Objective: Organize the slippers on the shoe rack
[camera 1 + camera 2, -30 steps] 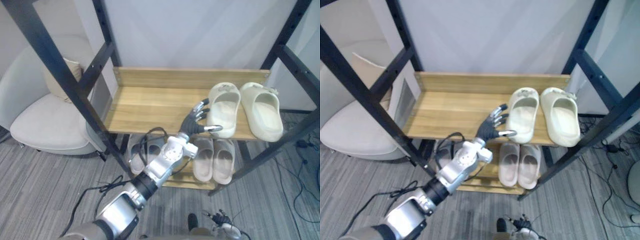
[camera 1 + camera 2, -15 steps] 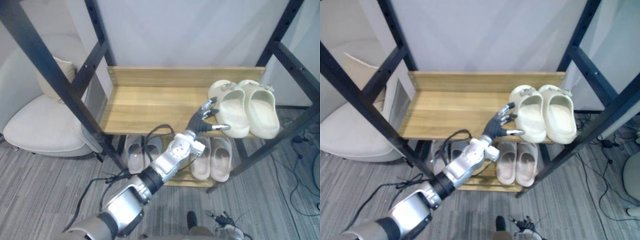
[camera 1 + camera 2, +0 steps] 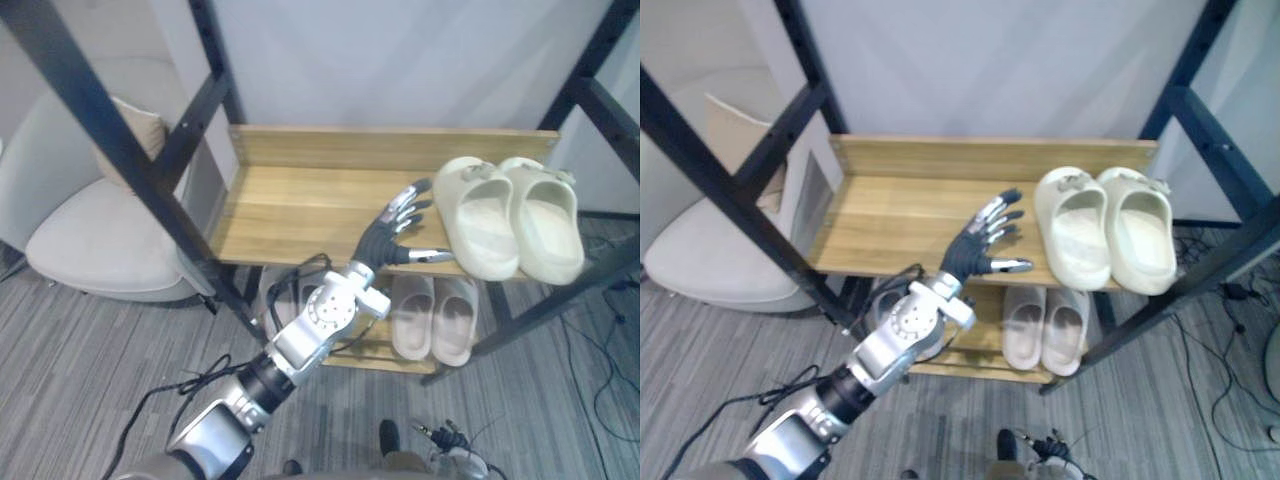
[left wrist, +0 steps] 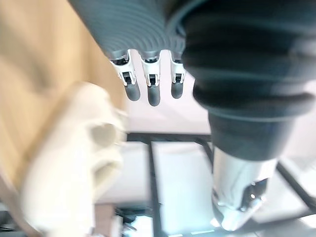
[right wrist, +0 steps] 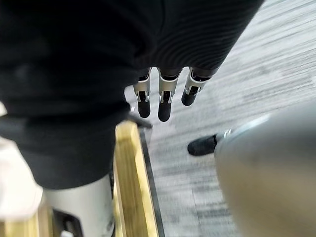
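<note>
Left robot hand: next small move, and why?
Probably pull the left robot hand back off the top shelf. Its fingers are straight and spread, holding nothing, just beside the cream pair and apart from it. That pair lies side by side at the shelf's right end, so nothing there seems to need another push. The right robot hand hangs open.

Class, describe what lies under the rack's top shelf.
A beige pair of slippers rests on the lower shelf, its far ends hidden by the top shelf. Beside it, something grey is mostly covered by the left arm.
</note>
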You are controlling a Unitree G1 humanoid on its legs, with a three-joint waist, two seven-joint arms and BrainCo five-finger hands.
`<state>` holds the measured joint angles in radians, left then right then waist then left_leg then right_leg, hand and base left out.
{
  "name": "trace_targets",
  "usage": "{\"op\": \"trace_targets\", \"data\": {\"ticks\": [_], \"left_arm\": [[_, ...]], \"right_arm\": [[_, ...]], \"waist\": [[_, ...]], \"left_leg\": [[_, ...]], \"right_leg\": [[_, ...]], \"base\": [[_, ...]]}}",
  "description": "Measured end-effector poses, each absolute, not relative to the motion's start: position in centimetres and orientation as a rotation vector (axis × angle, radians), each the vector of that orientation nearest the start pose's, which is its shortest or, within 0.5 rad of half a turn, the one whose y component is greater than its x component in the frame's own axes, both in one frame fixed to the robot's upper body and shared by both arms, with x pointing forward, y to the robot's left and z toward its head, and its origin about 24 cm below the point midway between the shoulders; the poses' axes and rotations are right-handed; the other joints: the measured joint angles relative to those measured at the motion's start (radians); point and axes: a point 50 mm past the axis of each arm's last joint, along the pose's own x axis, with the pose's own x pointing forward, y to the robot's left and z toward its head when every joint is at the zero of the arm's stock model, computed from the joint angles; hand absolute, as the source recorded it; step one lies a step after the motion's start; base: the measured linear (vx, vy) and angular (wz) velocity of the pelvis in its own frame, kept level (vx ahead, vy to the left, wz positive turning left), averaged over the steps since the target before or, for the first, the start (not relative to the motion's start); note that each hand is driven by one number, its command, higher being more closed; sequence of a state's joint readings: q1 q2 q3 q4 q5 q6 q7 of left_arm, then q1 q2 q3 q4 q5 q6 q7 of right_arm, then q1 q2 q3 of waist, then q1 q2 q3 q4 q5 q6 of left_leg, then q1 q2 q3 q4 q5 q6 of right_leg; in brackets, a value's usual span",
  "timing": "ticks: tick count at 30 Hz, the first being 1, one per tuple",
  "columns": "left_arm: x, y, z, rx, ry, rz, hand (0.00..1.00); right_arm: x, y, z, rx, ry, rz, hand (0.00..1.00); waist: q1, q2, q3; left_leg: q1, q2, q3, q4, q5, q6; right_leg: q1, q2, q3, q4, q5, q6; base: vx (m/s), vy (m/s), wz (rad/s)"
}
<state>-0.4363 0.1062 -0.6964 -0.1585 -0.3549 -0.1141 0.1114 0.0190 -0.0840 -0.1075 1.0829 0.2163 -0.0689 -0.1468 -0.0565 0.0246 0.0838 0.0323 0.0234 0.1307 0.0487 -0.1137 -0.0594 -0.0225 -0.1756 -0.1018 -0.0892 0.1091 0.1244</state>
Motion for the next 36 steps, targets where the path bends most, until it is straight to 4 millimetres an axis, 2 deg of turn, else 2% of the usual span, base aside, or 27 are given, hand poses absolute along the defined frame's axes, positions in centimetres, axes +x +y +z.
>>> {"op": "trace_targets", "data": {"ticks": [4,5,7,11,15,18,19,22,24,26,28,29,32,36], "left_arm": [[20.7,-1.8,15.0,-0.346,-0.391,-0.894,0.00],[19.4,-2.2,13.7,-0.383,-0.325,-0.959,0.00],[18.5,-2.4,12.6,-0.396,-0.270,-1.001,0.00],[15.8,-2.1,8.5,-0.433,-0.054,-1.089,0.00],[14.4,-0.9,2.0,-0.319,0.221,-1.061,0.00],[14.0,0.7,-3.4,-0.128,0.402,-0.999,0.00],[14.1,1.5,-5.4,-0.061,0.468,-0.960,0.00],[14.7,4.4,-9.5,0.125,0.613,-0.802,0.00],[14.7,6.5,-11.2,0.294,0.659,-0.747,0.00],[14.7,8.5,-12.4,0.389,0.717,-0.679,0.00],[14.6,10.2,-13.4,0.430,0.778,-0.589,0.00],[14.3,11.8,-14.2,0.432,0.838,-0.490,0.00],[13.5,13.5,-15.0,0.455,0.908,-0.403,0.00],[13.5,14.6,-15.1,0.479,0.924,-0.321,0.00]], "right_arm": [[11.1,-20.1,-15.8,0.071,1.044,-0.366,0.00],[10.9,-20.2,-15.9,0.056,1.055,-0.355,0.00],[10.9,-20.2,-15.8,0.036,1.056,-0.335,0.00],[10.7,-20.2,-15.9,-0.003,1.068,-0.296,0.00],[10.8,-20.0,-15.9,-0.023,1.069,-0.264,0.00],[10.9,-19.7,-15.9,-0.038,1.070,-0.237,0.00],[10.8,-19.6,-16.0,-0.040,1.071,-0.232,0.00],[10.9,-19.4,-16.0,-0.052,1.071,-0.217,0.00],[10.9,-19.2,-16.0,-0.052,1.068,-0.214,0.00],[10.9,-18.9,-16.0,-0.048,1.064,-0.212,0.00],[10.9,-18.8,-16.0,-0.045,1.067,-0.212,0.00],[10.9,-18.6,-16.0,-0.040,1.065,-0.210,0.00],[11.1,-18.5,-16.0,-0.036,1.060,-0.214,0.00],[11.1,-18.7,-15.9,-0.035,1.051,-0.222,0.00]], "waist": [[0.017,-0.002,-0.021],[0.029,0.002,-0.032],[0.031,0.003,-0.040],[0.032,0.007,-0.058],[0.033,0.010,-0.062],[0.033,0.009,-0.062],[0.033,0.007,-0.062],[0.031,-0.006,-0.054],[0.031,-0.019,-0.054],[0.031,-0.031,-0.048],[0.032,-0.036,-0.045],[0.032,-0.043,-0.039],[0.032,-0.043,-0.032],[0.030,-0.037,-0.026]], "left_leg": [[0.001,-0.001,-0.033,0.009,0.001,0.003],[0.003,0.000,-0.039,0.013,0.001,0.003],[0.002,0.000,-0.046,0.017,0.001,0.003],[0.003,0.000,-0.055,0.023,0.001,0.002],[0.010,0.001,-0.062,0.026,0.001,0.001],[0.016,0.004,-0.072,0.025,0.003,-0.002],[0.019,0.005,-0.077,0.024,0.004,-0.004],[0.038,0.010,-0.085,0.020,0.005,-0.007],[0.047,0.017,-0.083,0.010,0.006,-0.012],[0.055,0.023,-0.080,-0.003,0.010,-0.018],[0.060,0.028,-0.073,-0.012,0.011,-0.020],[0.061,0.034,-0.065,-0.014,0.010,-0.023],[0.074,0.039,-0.054,-0.021,0.008,-0.025],[0.077,0.038,-0.054,-0.029,0.008,-0.025]], "right_leg": [[0.025,-0.006,-0.027,0.000,-0.011,0.003],[0.023,-0.007,-0.029,0.020,-0.024,0.003],[0.022,-0.008,-0.035,0.031,-0.031,0.003],[0.029,-0.008,-0.050,0.031,-0.032,0.000],[0.046,0.000,-0.058,0.011,-0.026,-0.009],[0.060,0.003,-0.071,0.001,-0.025,-0.017],[0.064,0.004,-0.076,0.000,-0.025,-0.017],[0.088,0.010,-0.083,-0.003,-0.026,-0.016],[0.092,0.016,-0.082,-0.006,-0.028,-0.017],[0.092,0.022,-0.079,-0.006,-0.029,-0.019],[0.091,0.028,-0.075,-0.007,-0.030,-0.021],[0.091,0.034,-0.067,-0.007,-0.030,-0.022],[0.092,0.040,-0.054,-0.006,-0.031,-0.022],[0.091,0.040,-0.056,-0.006,-0.034,-0.018]], "base": [[-0.06,-0.032,0.24],[-0.05,-0.032,0.17],[-0.04,-0.020,0.11],[-0.03,-0.015,0.07],[-0.03,-0.020,0.03],[-0.03,-0.032,0.08],[-0.02,-0.023,0.12],[-0.01,-0.024,0.08],[0.00,0.000,0.00],[-0.01,-0.035,-0.06],[0.01,-0.036,-0.11],[0.03,-0.024,-0.14],[0.04,-0.015,-0.14],[0.04,0.000,0.00]]}}
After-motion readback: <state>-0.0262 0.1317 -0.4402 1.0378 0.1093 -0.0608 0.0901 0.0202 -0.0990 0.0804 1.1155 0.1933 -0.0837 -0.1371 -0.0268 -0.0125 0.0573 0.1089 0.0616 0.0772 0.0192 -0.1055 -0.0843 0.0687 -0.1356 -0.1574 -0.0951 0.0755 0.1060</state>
